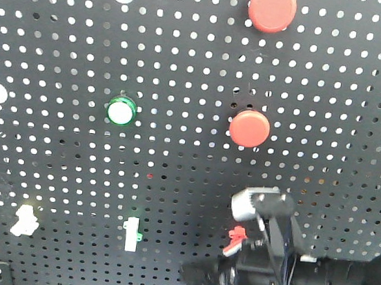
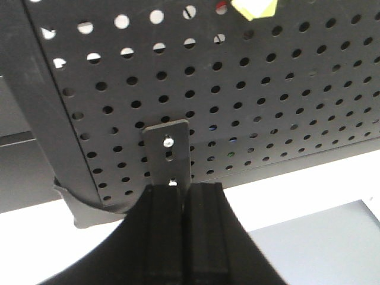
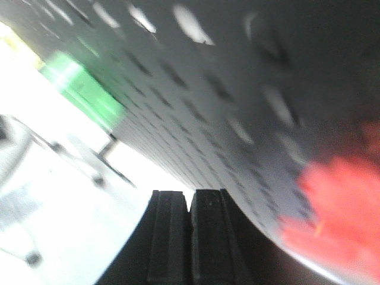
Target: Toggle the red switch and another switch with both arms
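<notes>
Black pegboard, and low on it the red switch, right gripper just beside, fingers pinched together. Far left sits the whitish switch; left gripper closed tight too.

The black perforated metal panel offers a bare band between its upper fittings and its lower row. Open gaps separate the chunky whitish toggle switch, the slim white toggle with green glow and the small red toggle switch. The black right arm fills the space just right of and below the red switch, blocking approach from that side. In the left wrist view, a flat black metal bracket stands directly ahead of the left gripper, whose jaws are pressed together.
</notes>
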`<state>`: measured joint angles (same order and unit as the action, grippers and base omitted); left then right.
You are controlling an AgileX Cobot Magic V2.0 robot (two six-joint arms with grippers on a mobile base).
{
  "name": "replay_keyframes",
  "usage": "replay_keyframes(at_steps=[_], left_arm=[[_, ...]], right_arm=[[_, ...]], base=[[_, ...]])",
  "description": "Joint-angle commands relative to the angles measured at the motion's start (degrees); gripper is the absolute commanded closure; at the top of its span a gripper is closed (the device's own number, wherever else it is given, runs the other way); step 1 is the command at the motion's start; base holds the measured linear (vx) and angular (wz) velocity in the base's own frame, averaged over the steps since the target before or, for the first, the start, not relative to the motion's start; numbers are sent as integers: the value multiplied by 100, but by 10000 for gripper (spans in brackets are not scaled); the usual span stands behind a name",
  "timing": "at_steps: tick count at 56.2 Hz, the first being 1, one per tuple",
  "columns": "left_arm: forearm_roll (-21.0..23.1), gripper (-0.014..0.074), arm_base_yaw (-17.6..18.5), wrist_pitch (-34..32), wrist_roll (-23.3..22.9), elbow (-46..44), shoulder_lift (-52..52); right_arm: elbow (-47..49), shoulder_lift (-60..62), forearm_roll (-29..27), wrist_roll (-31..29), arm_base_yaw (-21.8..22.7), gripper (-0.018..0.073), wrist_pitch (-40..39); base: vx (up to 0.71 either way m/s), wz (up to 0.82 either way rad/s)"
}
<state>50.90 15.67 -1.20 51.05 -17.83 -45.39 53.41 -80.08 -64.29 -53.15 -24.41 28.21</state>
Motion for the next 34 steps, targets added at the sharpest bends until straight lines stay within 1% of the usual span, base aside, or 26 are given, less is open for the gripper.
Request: replay_keyframes(at_steps=[1, 9, 16, 19, 23, 34], left_arm=[[42, 594, -1, -325, -69, -152, 32], [42, 594, -1, -325, -69, -152, 32], [42, 594, -1, -325, -69, -152, 32], [42, 594, -1, -325, -69, -152, 32], [42, 594, -1, -325, -69, -152, 32], [42, 594, -1, -313, -69, -152, 32]], right_arm=[[180, 148, 150, 291, 47, 566, -325], [180, 148, 585, 743, 47, 566, -298], [145, 138, 1182, 1270, 47, 566, -159], [67, 138, 1327, 1422, 47, 566, -143], [-109, 138, 1401, 1523, 47, 566, -139], [-803, 221, 1395, 1473, 47, 566, -172]], base=[[0, 0], [0, 0], [0, 0], [0, 0], [0, 0], [0, 0]])
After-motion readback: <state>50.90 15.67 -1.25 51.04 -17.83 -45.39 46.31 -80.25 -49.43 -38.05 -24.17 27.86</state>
